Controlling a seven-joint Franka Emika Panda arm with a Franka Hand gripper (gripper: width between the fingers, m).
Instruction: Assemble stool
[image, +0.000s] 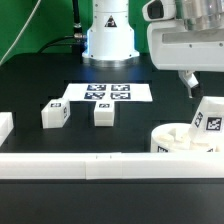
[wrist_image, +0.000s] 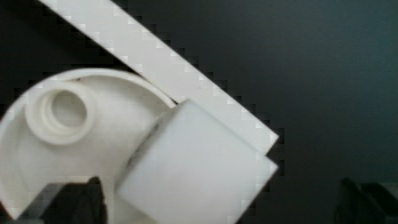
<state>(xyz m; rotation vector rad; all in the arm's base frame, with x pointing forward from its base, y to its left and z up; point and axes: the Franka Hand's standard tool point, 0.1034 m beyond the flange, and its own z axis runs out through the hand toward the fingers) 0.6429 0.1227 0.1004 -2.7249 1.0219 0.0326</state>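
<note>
The round white seat (image: 178, 140) lies at the exterior view's right, against the front rail. One white leg (image: 208, 118) with a tag stands on it, slightly tilted. Two more tagged legs (image: 55, 114) (image: 102, 115) lie loose on the black table in front of the marker board. My gripper (image: 197, 88) hangs just above the standing leg. In the wrist view the leg (wrist_image: 205, 165) sits between my spread dark fingers (wrist_image: 71, 200), with a clear gap on one side. The seat (wrist_image: 54, 125) with a round socket hole shows beside it. The gripper (wrist_image: 222, 205) is open.
A long white border rail (image: 100, 165) runs along the front; it crosses the wrist view diagonally (wrist_image: 160, 60). A short rail piece (image: 5, 126) is at the exterior view's left. The marker board (image: 108, 93) lies in front of the robot base (image: 108, 35).
</note>
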